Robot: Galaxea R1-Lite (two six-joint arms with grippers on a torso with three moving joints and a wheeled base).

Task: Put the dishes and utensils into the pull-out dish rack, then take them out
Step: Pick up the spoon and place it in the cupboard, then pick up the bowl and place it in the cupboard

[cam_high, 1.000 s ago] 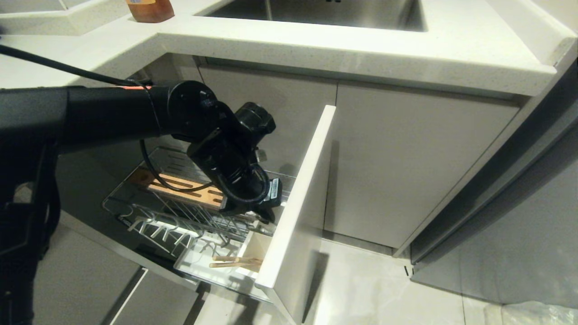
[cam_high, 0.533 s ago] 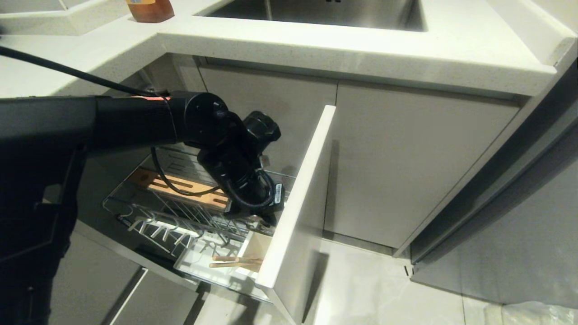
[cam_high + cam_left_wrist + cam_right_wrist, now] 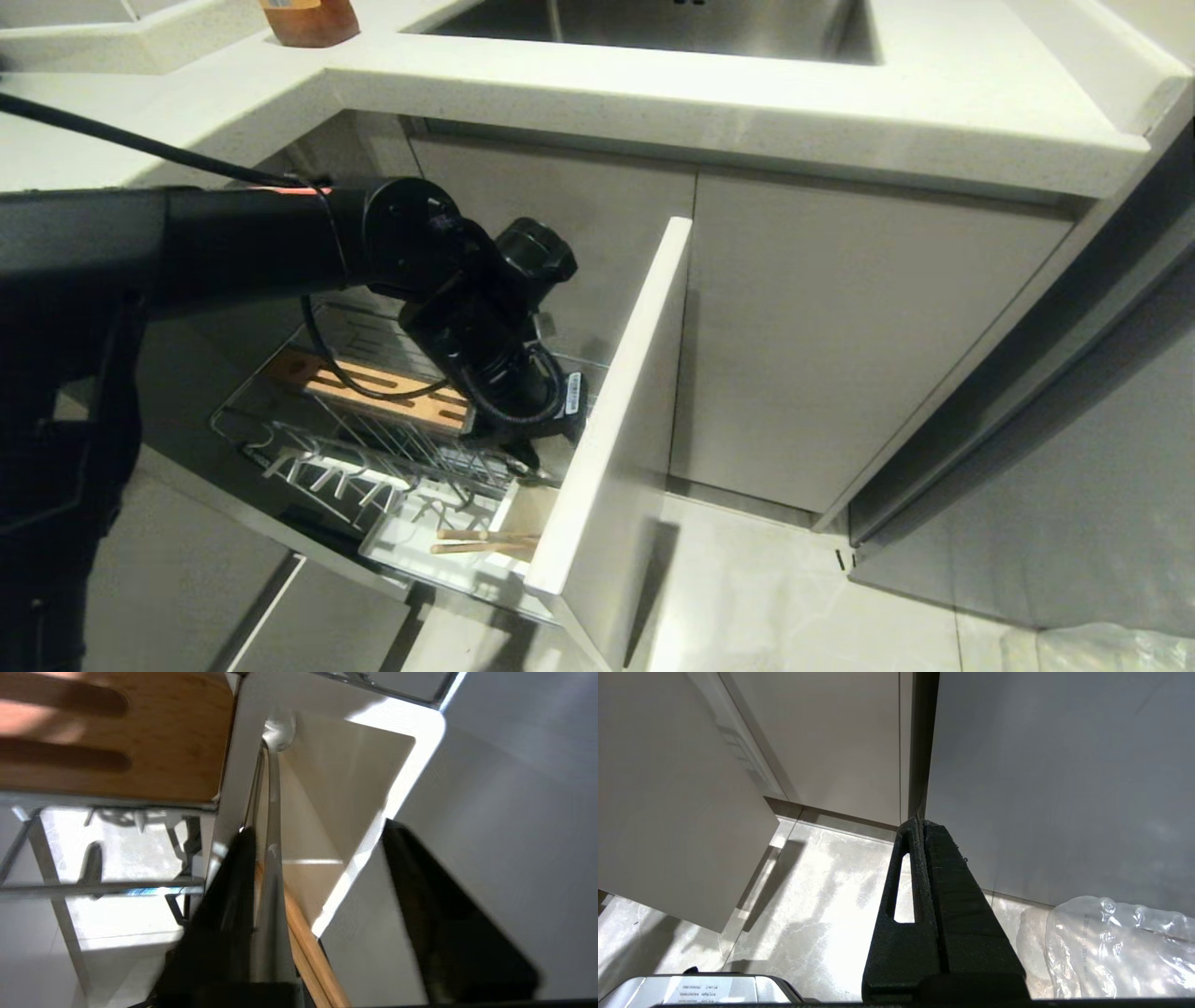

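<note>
Left claw (image 3: 317, 835) sprang apart; only wrist view shows spoon (image 3: 273, 826) inside utensil cup (image 3: 355, 793).

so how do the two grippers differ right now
The left gripper has its fingers spread apart; the right gripper has its fingers pressed together. The left one reaches down into the pull-out dish rack, over a white utensil cup with a metal utensil lying against one finger; the right one hangs near the floor, close to nothing of the task. Both have black fingers, and neither grips anything.
</note>
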